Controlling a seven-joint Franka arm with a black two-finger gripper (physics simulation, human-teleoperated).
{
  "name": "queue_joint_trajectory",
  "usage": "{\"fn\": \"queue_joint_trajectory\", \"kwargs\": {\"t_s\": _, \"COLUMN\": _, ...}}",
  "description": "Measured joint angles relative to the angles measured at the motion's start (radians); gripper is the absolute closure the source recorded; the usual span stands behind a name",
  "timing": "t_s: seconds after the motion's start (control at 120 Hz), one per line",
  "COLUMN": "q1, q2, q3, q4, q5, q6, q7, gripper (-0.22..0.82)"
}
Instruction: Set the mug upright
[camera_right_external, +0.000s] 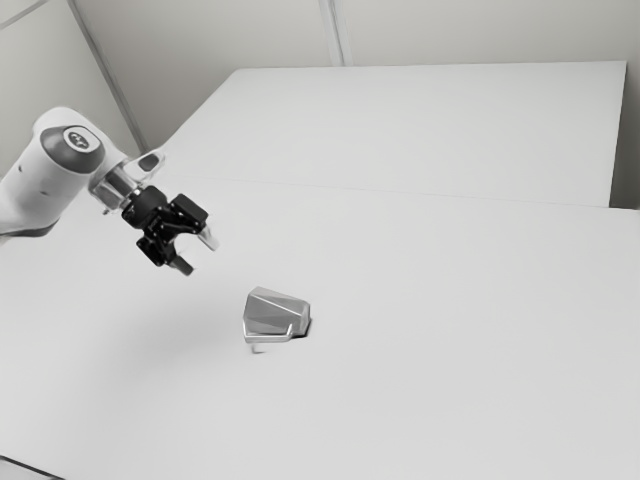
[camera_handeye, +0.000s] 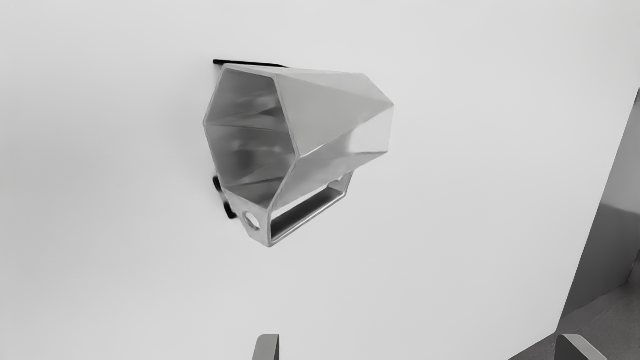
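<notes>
Claw (camera_right_external: 196, 253) fingertips (camera_handeye: 266, 347) closest to the wrist camera, grey, blunt, spread wide; claw body black in exterior view, raised over the counter (camera_right_external: 450, 350), grasping nothing, apart from the mug. Mug (camera_right_external: 272, 314) on its side on the counter, toward the exterior view's right of the claw and nearer that camera. Mouth faces the exterior view's left, narrower base to the right. Metallic silver-grey, smooth, faceted: flat triangular panels, angular rim, darker hollow interior, bright reflections on outer faces. Handle (camera_handeye: 309, 212) angular, long slot, round hole near the rim end, on the mug's near side in exterior view. Counter white, matte, plain, thin seam across its far part. Arm (camera_right_external: 45, 175) white, rounded, grey joint cap, enters at exterior view's left. Far wall (camera_right_external: 480, 30) pale grey, vertical strip. Floor (camera_handeye: 607, 320) grey, speckled, past counter edge in wrist view
</notes>
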Motion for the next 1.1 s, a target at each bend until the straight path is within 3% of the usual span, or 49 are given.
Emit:
{"fn": "queue_joint_trajectory", "kwargs": {"t_s": 0.125, "q1": 0.069, "q2": 0.061, "q3": 0.001, "q4": -0.003, "q5": -0.068, "q6": 0.036, "q7": 0.104, "gripper": 0.0}}
{"fn": "queue_joint_trajectory", "kwargs": {"t_s": 0.317, "q1": -0.05, "q2": 0.081, "q3": 0.001, "q4": -0.069, "q5": -0.173, "q6": 0.159, "q7": 0.242, "gripper": 0.0}}
{"fn": "queue_joint_trajectory", "kwargs": {"t_s": 0.508, "q1": -0.018, "q2": 0.159, "q3": 0.001, "q4": -0.122, "q5": -0.361, "q6": 0.226, "q7": 0.396, "gripper": 0.0}}
{"fn": "queue_joint_trajectory", "kwargs": {"t_s": 0.975, "q1": -0.019, "q2": 0.208, "q3": -0.006, "q4": -0.179, "q5": -0.516, "q6": 0.139, "q7": 0.581, "gripper": 0.0}}
{"fn": "queue_joint_trajectory", "kwargs": {"t_s": 1.025, "q1": -0.02, "q2": 0.208, "q3": -0.008, "q4": -0.179, "q5": -0.519, "q6": 0.129, "q7": 0.59, "gripper": 0.04}}
{"fn": "queue_joint_trajectory", "kwargs": {"t_s": 1.1, "q1": -0.02, "q2": 0.208, "q3": -0.008, "q4": -0.177, "q5": -0.523, "q6": 0.119, "q7": 0.603, "gripper": 0.24}}
